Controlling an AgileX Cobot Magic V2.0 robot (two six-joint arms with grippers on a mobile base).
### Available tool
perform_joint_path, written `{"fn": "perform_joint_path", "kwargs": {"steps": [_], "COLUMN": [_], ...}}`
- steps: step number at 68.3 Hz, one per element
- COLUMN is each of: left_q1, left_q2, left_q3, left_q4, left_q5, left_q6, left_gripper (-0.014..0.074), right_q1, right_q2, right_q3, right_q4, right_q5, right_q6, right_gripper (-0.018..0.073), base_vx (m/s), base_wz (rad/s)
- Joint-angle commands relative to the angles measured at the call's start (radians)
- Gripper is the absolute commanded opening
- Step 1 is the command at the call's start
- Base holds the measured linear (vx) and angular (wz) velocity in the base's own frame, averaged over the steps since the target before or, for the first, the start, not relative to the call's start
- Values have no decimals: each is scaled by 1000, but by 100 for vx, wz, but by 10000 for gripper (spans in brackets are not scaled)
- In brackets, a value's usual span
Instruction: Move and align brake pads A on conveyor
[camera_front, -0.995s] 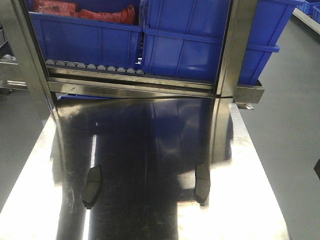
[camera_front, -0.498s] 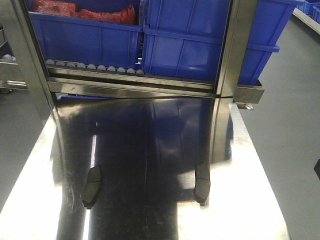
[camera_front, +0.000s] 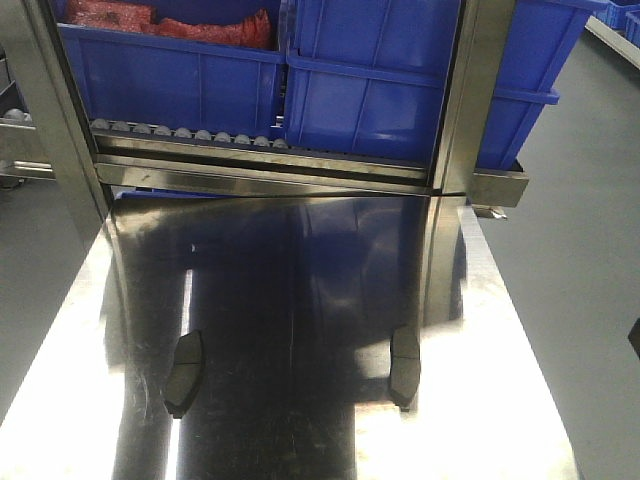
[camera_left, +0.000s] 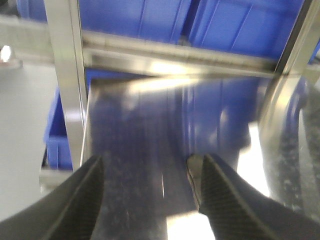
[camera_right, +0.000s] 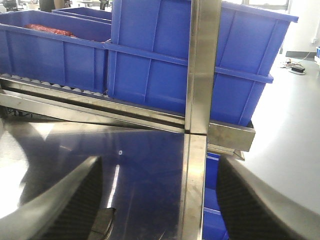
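Low in the front view, one pad (camera_front: 185, 373) lies left and one pad (camera_front: 403, 368) right on the table (camera_front: 300, 290). Left fingers (camera_left: 75, 205) and right fingers (camera_right: 60, 210) spread, empty. Pads likely stiff, dense (slippery on steel); pinch across the width.

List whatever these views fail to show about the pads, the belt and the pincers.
- Conveyor: mostly hidden under the blue bins beyond the steel tabletop.
- Brake pads: only two in the front view; any others are out of frame.
- Left wrist view: blurred; one pad half behind a finger of the open left pincer.
- Right wrist view: pad cut by the bottom edge, beside the open right pincer.
- Front view: neither pincer in frame.
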Motion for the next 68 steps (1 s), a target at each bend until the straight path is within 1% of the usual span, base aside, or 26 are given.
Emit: {"fn": "perform_joint_path", "kwargs": {"steps": [1, 5, 18, 25, 30, 37, 44, 52, 62, 68], "left_q1": [0, 0, 0, -1, -7, -41, -95, -154, -199, -225], "left_q2": [162, 273, 537, 651, 724, 804, 880, 958, 1051, 1102], "left_q3": [-105, -158, -303, -349, -374, -421, -471, -517, -549, -564], "left_q4": [-7, -7, -8, -8, -9, -8, -8, -11, -8, -8], "left_q5": [-43, -13, 81, 97, 101, 117, 134, 132, 127, 129], "left_q6": [-22, -23, -24, -19, 7, 28, 25, -13, -84, -110], "left_gripper": [407, 407, 407, 407, 407, 407, 407, 407, 407, 407], "right_q1": [-2, -2, -2, -2, -2, -2, -2, -2, -2, -2], "right_q2": [11, 11, 11, 11, 11, 11, 11, 11, 11, 11], "right_q3": [-29, -29, -29, -29, -29, -29, -29, -29, -29, -29], "right_q4": [-8, -8, -8, -8, -8, -8, -8, -8, -8, -8], "right_q5": [-73, -73, -73, -73, -73, -73, -73, -73, -73, -73], "right_q6": [-5, -5, -5, -5, -5, -5, -5, -5, -5, -5], "right_gripper": [471, 471, 471, 471, 471, 471, 471, 471, 471, 471], "base_vx": [0, 0, 0, 0, 0, 0, 0, 0, 0, 0], "base_wz": [0, 0, 0, 0, 0, 0, 0, 0, 0, 0]}}
